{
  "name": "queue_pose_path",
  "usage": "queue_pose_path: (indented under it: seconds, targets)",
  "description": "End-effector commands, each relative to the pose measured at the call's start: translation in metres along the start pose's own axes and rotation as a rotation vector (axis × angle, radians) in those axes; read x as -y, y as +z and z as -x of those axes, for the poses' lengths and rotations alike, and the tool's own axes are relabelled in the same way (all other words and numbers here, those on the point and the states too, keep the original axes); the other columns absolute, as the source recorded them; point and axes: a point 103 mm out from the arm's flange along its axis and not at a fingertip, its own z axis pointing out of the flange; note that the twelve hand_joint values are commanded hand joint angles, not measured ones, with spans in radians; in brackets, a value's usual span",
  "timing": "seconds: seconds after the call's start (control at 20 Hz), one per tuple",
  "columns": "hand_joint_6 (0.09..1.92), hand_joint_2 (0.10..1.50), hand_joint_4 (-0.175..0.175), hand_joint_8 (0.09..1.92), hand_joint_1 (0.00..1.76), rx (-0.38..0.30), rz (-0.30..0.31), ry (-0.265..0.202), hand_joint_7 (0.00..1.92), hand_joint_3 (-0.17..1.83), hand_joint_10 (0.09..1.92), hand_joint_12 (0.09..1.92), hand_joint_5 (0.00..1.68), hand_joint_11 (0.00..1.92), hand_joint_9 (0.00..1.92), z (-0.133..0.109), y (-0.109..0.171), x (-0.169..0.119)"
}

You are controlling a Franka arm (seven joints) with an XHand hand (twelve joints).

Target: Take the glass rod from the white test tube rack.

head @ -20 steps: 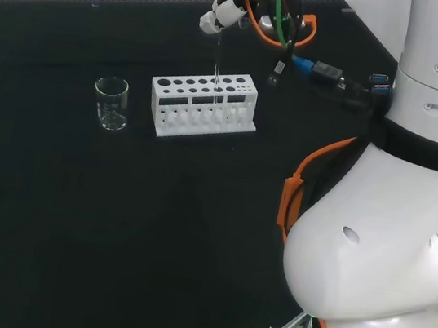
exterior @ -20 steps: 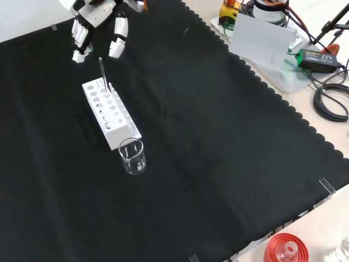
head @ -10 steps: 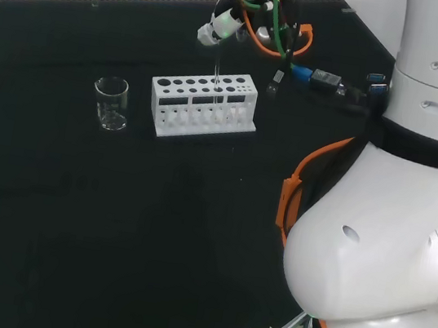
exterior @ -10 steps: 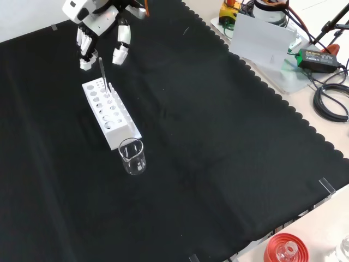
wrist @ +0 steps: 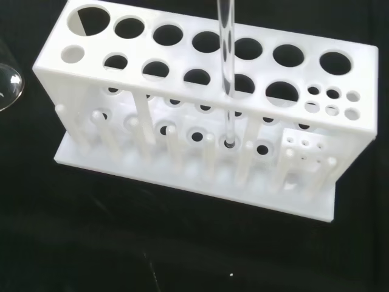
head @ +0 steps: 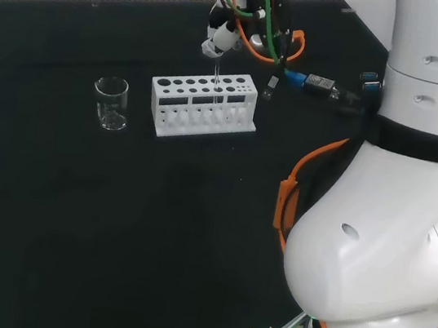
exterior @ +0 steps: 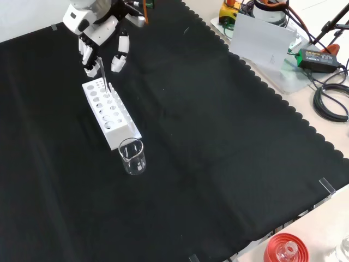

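Note:
The white test tube rack [head: 201, 118] stands on the black cloth, with the thin clear glass rod [head: 216, 77] upright in one of its holes. In the front view the hand [exterior: 101, 28] hangs just above the rack's far end [exterior: 117, 130]. Its fingers [exterior: 87, 59] are spread and point down on either side of the rod's top [exterior: 101, 68], apart from it. In the head view a white finger of the hand [head: 218, 35] sits right over the rod. The wrist view looks down on the rack [wrist: 182, 179], with the rod [wrist: 226, 61] running up through a front-row hole.
A clear glass beaker [exterior: 132, 156] stands close to the rack's near end in the front view, left of the rack in the head view [head: 111, 103]. A red ribbed ring [exterior: 286, 250] lies off the cloth's scalloped edge at the lower right. Cables and a white box [exterior: 262, 38] sit beyond the edge.
The hand has come down and moved in over the rack, so its fingers now bracket the rod's top. Rod, rack and beaker have not moved.

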Motion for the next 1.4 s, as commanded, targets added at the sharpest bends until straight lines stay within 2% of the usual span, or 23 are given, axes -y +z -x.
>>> queue_pose_path:
  seconds: [0.05, 0.2, 0.3, 0.4, 0.5, 0.6, 0.65, 0.75, 0.85, 1.0, 1.25, 1.4]
  targets:
    - [0.93, 0.86, -0.165, 0.77, 0.86, 0.017, 0.02, -0.01, 0.79, 0.51, 0.64, 1.16, 0.58, 0.92, 1.02, -0.004, 0.0, -0.007]
    - [0.95, 0.84, -0.175, 0.76, 0.95, 0.031, 0.036, -0.009, 0.84, 0.57, 0.6, 1.1, 0.67, 1.01, 1.09, -0.004, 0.0, -0.008]
    - [1.12, 0.99, -0.168, 0.76, 1.06, 0.044, 0.05, -0.007, 0.9, 0.35, 0.57, 1.06, 0.79, 1.07, 1.14, -0.004, 0.0, -0.008]
    - [1.18, 1.09, -0.174, 0.76, 1.11, 0.049, 0.071, -0.008, 0.97, 0.18, 0.56, 0.99, 0.84, 1.17, 1.19, -0.003, 0.0, -0.008]
    - [1.19, 1.12, -0.175, 0.77, 1.13, 0.053, 0.096, -0.013, 1.02, 0.12, 0.56, 0.93, 0.86, 1.23, 1.23, -0.003, 0.0, -0.007]
    - [1.18, 1.1, -0.069, 0.89, 1.19, 0.058, 0.119, -0.014, 1.04, 0.08, 0.58, 0.86, 0.87, 1.28, 1.27, -0.003, -0.001, -0.006]
    - [1.17, 1.09, -0.042, 0.91, 1.21, 0.058, 0.131, -0.015, 1.05, 0.09, 0.6, 0.84, 0.88, 1.3, 1.28, -0.002, -0.001, -0.006]
    - [1.18, 0.95, -0.031, 0.95, 1.23, 0.059, 0.155, -0.017, 1.08, 0.35, 0.64, 0.78, 0.9, 1.34, 1.32, -0.002, -0.002, -0.004]
    - [1.18, 0.8, -0.042, 0.95, 1.25, 0.062, 0.176, -0.017, 1.14, 0.61, 0.65, 0.77, 0.94, 1.36, 1.36, -0.002, -0.005, -0.002]
    - [1.17, 0.67, -0.083, 0.92, 1.28, 0.084, 0.209, -0.019, 1.22, 0.82, 0.63, 0.76, 0.99, 1.4, 1.44, -0.002, -0.012, 0.004]
    - [1.12, 0.58, -0.14, 0.84, 1.31, 0.126, 0.24, -0.01, 1.3, 0.92, 0.53, 0.73, 1.04, 1.44, 1.55, -0.003, -0.028, 0.014]
    - [1.11, 0.56, -0.162, 0.81, 1.31, 0.141, 0.24, -0.005, 1.33, 0.95, 0.49, 0.73, 1.05, 1.44, 1.58, -0.002, -0.036, 0.022]
